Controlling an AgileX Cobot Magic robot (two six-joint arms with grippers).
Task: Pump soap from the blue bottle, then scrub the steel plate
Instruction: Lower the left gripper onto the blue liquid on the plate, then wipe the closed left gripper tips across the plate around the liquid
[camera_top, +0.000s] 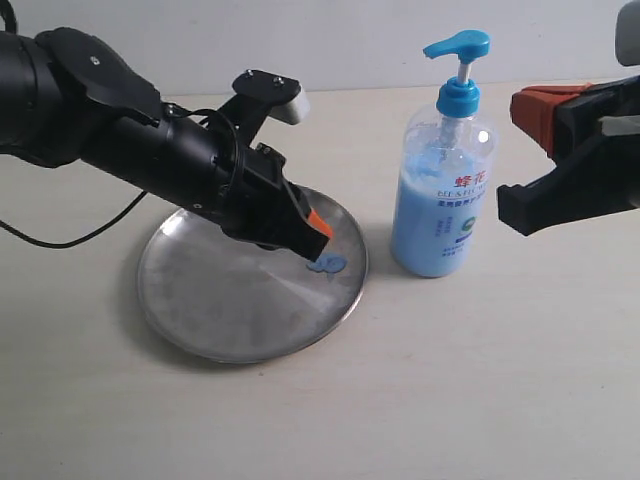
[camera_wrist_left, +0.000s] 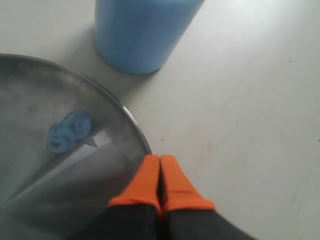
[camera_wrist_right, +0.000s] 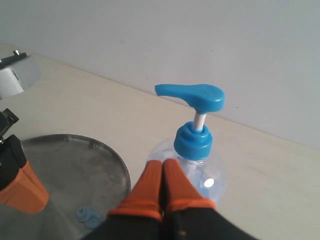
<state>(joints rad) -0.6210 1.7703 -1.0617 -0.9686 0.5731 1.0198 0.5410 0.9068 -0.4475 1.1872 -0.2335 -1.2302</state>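
Soap (camera_top: 328, 264): a small pale blue blob lying on the steel plate, close to the rim on the side that faces the bottle; more of the same blue liquid fills the lower part of the bottle.
Steel plate (camera_top: 230, 300): wide, shallow and round, dull grey and scuffed, flat on the table under the left arm.
Blue bottle (camera_top: 440, 210): clear plastic with red and green label print, standing upright on the table just beside the plate, with a small gap to the rim.
Pump head (camera_top: 457, 45): bright blue, on a white stem above a blue collar, its spout pointing toward the plate side.
Left gripper (camera_wrist_left: 159, 165): orange fingertips clenched flat against each other, grasping nothing; it slants down over the plate, with the tips near the rim and just beside the soap blob. Whether the tips touch the steel cannot be told.
Right gripper (camera_wrist_right: 162, 165): orange fingertips likewise pressed together with nothing between them; it hangs in the air on the far side of the bottle from the plate, at about the height of the bottle's shoulder, apart from it in the exterior view.
Wrist camera (camera_top: 288, 105): a white block mounted on top of the left arm.
Cable (camera_top: 70, 240): thin and black, looping over the table below the left arm.
Table (camera_top: 480, 380): pale beige with a matte surface.
Wall (camera_top: 350, 40): plain light grey, behind the table's far edge.
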